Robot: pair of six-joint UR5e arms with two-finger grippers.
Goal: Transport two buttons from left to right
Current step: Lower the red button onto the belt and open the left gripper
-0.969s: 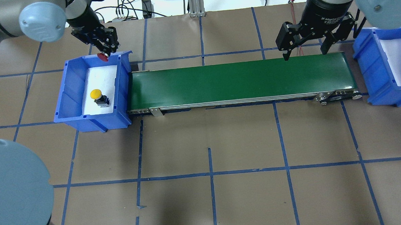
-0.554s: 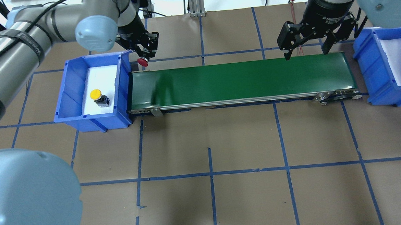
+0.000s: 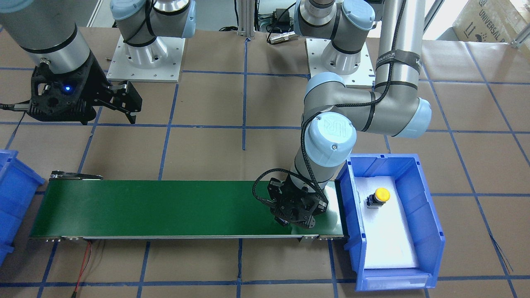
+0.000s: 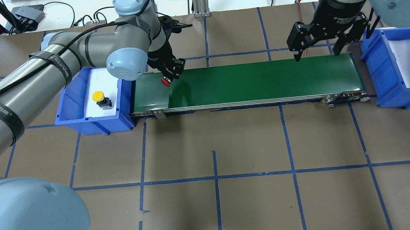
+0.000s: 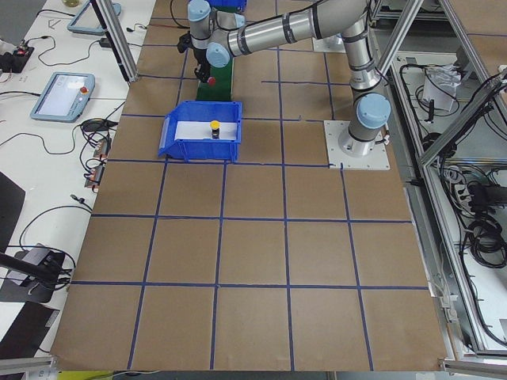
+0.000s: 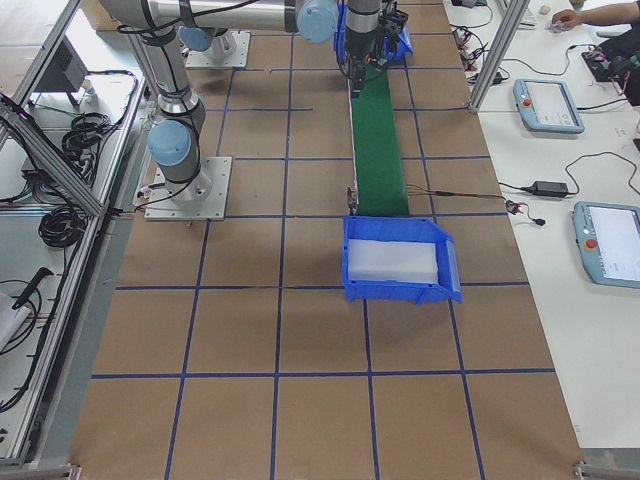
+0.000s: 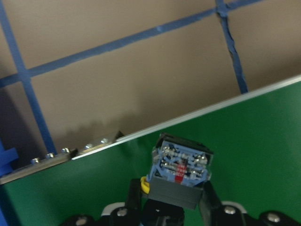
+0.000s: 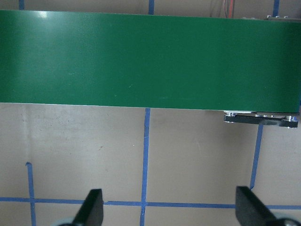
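The red-capped button [image 4: 165, 82] hangs sideways over the left end of the green conveyor belt [image 4: 252, 81], with my left gripper [image 4: 170, 74] shut on it. In the left wrist view its black-and-blue body [image 7: 181, 172] sits between the fingers, above the belt near its edge. The yellow-capped button [image 4: 98, 97] lies on the white liner of the left blue bin [image 4: 72, 113]; the front-facing view also shows this button [image 3: 379, 196]. My right gripper [image 4: 316, 52] hovers open and empty by the far edge of the belt's right end.
A second blue bin [image 4: 382, 74] with a white liner stands past the belt's right end. Blue tape lines cross the brown table top [image 4: 214, 156]. Cables and a metal post [image 4: 199, 3] run along the far edge.
My left arm has carried the red button from over the left bin's far rim rightward and nearer, to over the belt's left end. The right gripper has barely shifted.
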